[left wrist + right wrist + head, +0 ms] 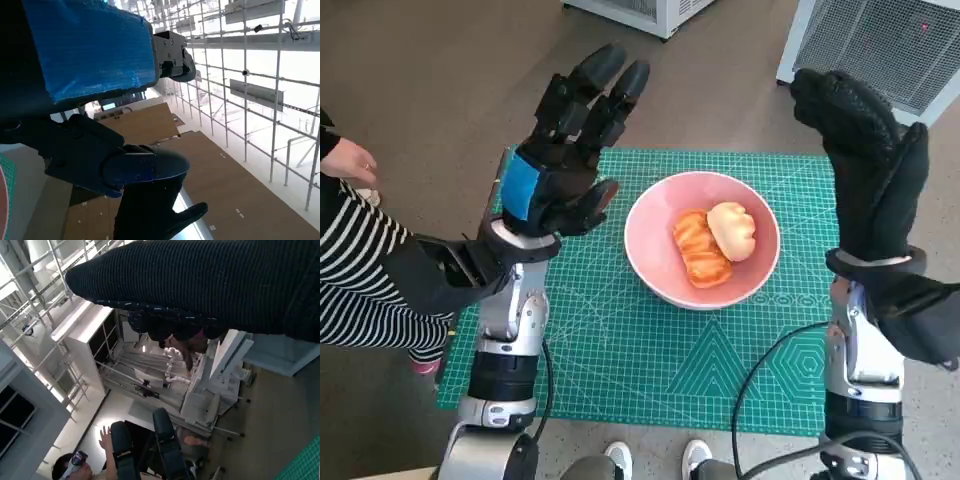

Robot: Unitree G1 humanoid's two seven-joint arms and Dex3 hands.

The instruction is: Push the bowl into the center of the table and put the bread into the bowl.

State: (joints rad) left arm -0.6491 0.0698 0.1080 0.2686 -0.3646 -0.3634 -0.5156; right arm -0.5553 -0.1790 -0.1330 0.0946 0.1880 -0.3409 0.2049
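I see the pink bowl point(701, 240) near the middle of the tabletop point(620, 350) with both bread point(715, 243) pieces inside, so I judge the task done. My left robot hand point(565, 160) and right robot hand point(865, 170) are raised, only the left's fingers spread, holding nothing.

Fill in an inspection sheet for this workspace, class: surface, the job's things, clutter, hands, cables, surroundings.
Surface: green cutting mat covers the table.
Job's things: pink bowl near the mat's middle; two pieces of bread inside.
Clutter: nothing seen.
Hands: left hand and right hand raised, only the left's fingers apart, holding nothing.
Cables: black cable loops by the right forearm.
Surroundings: person in striped trousers at left; white appliances beyond.
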